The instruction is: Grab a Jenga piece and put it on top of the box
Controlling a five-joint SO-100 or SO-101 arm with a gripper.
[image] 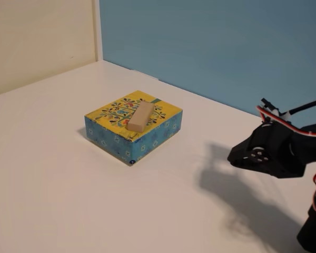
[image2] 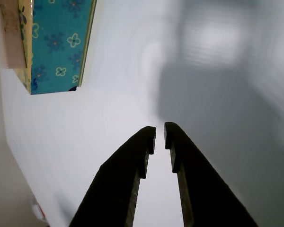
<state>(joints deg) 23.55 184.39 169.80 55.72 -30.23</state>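
The Jenga piece (image: 140, 117), a plain tan wooden block, lies flat on the yellow floral top of the box (image: 111, 114), running diagonally across it. The box stands on the white table, left of centre in the fixed view. My black gripper (image: 234, 157) is at the right, well clear of the box, with its tip pointing towards it. In the wrist view the gripper (image2: 160, 133) has its jaws almost together with only a thin slit between them, and holds nothing. The box's blue side (image2: 57, 47) and an end of the Jenga piece (image2: 12, 35) show at the top left.
The white table (image: 68, 200) runs to a cream wall (image: 37, 37) at the back left and a blue wall (image: 216, 42) at the back right. The arm's body and red-white cables (image: 284, 118) fill the right edge.
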